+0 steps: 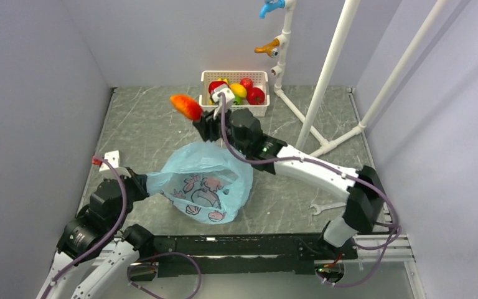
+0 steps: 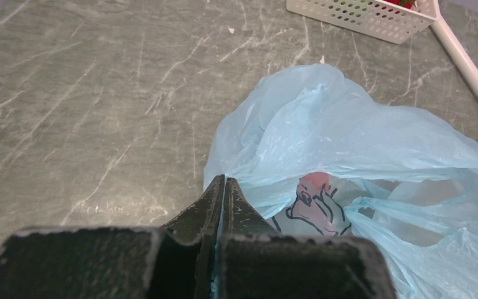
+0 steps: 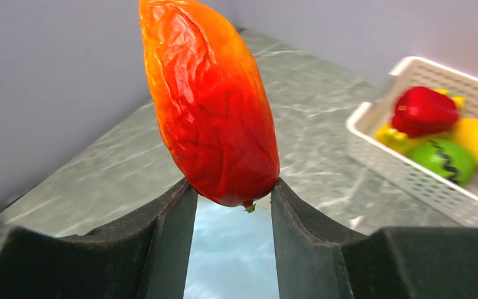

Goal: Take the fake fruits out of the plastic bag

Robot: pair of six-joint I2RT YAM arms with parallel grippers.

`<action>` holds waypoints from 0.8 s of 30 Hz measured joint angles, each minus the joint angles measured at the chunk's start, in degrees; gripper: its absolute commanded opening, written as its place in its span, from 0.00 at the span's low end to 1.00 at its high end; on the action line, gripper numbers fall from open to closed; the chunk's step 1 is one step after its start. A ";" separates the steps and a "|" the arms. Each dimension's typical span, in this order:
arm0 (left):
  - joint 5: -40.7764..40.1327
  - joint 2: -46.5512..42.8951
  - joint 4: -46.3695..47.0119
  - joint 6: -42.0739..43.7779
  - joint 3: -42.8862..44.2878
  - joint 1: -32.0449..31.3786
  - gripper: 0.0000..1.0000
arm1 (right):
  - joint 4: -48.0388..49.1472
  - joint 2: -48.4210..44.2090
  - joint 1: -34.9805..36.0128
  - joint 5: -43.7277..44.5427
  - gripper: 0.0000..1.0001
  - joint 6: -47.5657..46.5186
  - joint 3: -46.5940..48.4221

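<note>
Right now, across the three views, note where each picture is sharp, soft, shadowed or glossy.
Top external: even, diffuse light, faint shadow beside the plastic bag, mostly sharp, fruit in the right gripper blurred. Left wrist: bag crisp, left gripper dark and slightly soft up close. Right wrist: orange-red fake fruit shows glossy highlights; the white basket behind looks slightly soft.

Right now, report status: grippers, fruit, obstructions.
Left gripper shut on bag edge. Right gripper holds orange-red fruit, out of bag. Nothing seen blocking the way to basket.
</note>
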 measured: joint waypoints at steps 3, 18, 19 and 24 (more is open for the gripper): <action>-0.83 -1.49 -0.70 -0.15 0.00 0.00 0.00 | 0.35 5.40 -4.44 3.08 0.08 -0.09 3.61; -6.75 -4.48 -1.38 -1.77 0.02 0.00 0.00 | -8.94 44.50 -17.44 15.52 0.18 -2.25 40.76; -6.49 -4.09 -1.29 -1.73 0.02 0.00 0.00 | -9.25 46.31 -17.64 15.87 0.19 -2.56 42.66; -5.31 -1.62 -0.92 -1.29 0.00 0.00 0.00 | -11.96 54.25 -19.39 16.39 0.20 -3.91 50.95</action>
